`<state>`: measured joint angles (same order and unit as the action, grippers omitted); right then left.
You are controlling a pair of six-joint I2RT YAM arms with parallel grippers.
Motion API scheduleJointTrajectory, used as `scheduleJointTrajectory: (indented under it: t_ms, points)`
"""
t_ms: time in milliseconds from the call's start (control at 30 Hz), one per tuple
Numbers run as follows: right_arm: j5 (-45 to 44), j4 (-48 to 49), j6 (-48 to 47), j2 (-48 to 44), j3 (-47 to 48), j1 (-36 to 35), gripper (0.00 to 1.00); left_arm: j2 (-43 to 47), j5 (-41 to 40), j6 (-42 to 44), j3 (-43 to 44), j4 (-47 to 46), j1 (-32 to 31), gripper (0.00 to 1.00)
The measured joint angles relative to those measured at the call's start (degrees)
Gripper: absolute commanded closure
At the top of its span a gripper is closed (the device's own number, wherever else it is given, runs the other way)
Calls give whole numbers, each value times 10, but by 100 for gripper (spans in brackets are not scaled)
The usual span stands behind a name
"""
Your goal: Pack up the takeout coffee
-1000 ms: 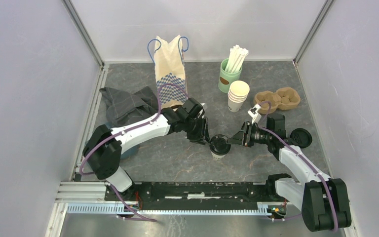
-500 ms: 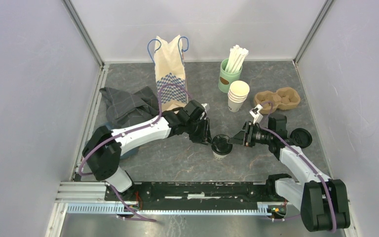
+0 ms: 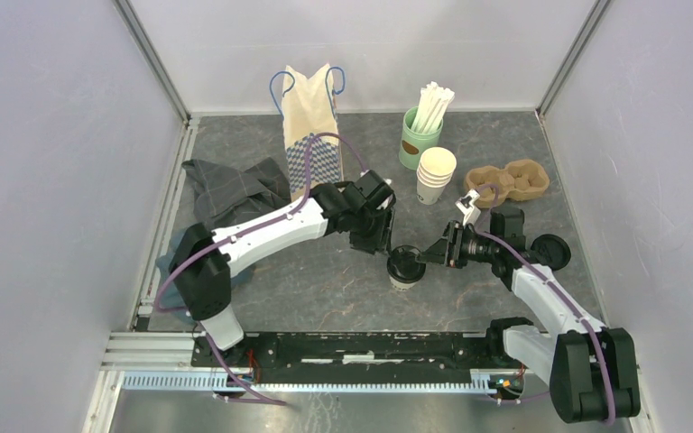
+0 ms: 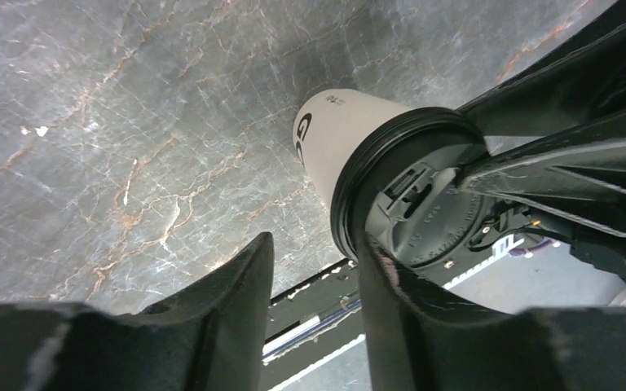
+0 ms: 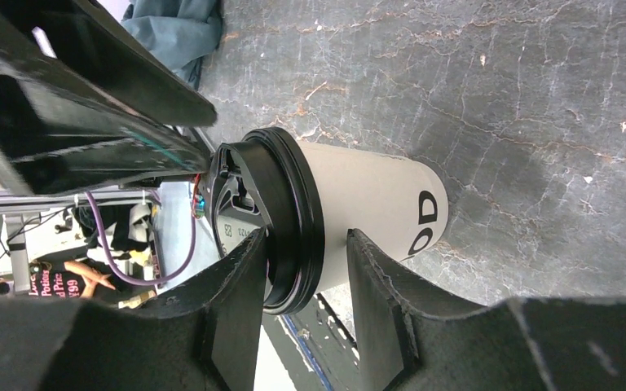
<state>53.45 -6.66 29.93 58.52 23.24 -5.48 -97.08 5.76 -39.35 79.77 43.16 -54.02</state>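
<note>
One takeout coffee cup (image 3: 403, 275), white with black print and a black lid (image 3: 404, 262), stands upright on the grey table in the middle. My left gripper (image 3: 384, 245) is just left of it, open and empty; in the left wrist view its right finger (image 4: 407, 326) rests against the lid's edge (image 4: 424, 195). My right gripper (image 3: 429, 254) reaches in from the right, open, with one jaw over the lid top and one below the rim beside the cup wall (image 5: 375, 204). A small gap shows between rim and lower finger (image 5: 375, 301).
A paper bag (image 3: 311, 117) stands at the back. A green cup of straws (image 3: 420, 135), a stack of lidless white cups (image 3: 436, 176) and a brown carrier (image 3: 510, 180) are back right. A loose black lid (image 3: 550, 251) lies right. A dark cloth (image 3: 230, 194) lies left.
My left arm has risen a little and turned slightly, its gripper staying beside the cup's left side. The right gripper and the cup have barely moved.
</note>
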Motion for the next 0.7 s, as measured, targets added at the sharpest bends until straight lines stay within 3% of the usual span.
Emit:
scheduleJointTrajectory:
  t_ms: [200, 300, 533, 700]
  points:
    - [-5, -6, 3, -9, 0, -1, 54, 11, -10, 2, 41, 13, 7, 22]
    - [-12, -8, 14, -17, -1, -5, 52, 31, 24, -3, 29, -7, 9, 21]
    - [-32, -22, 42, -44, -7, -23, 51, 10, 78, -3, 12, -29, -1, 46]
    - [-43, -24, 64, -71, -21, -36, 52, -44, 88, -1, 18, -28, -1, 54]
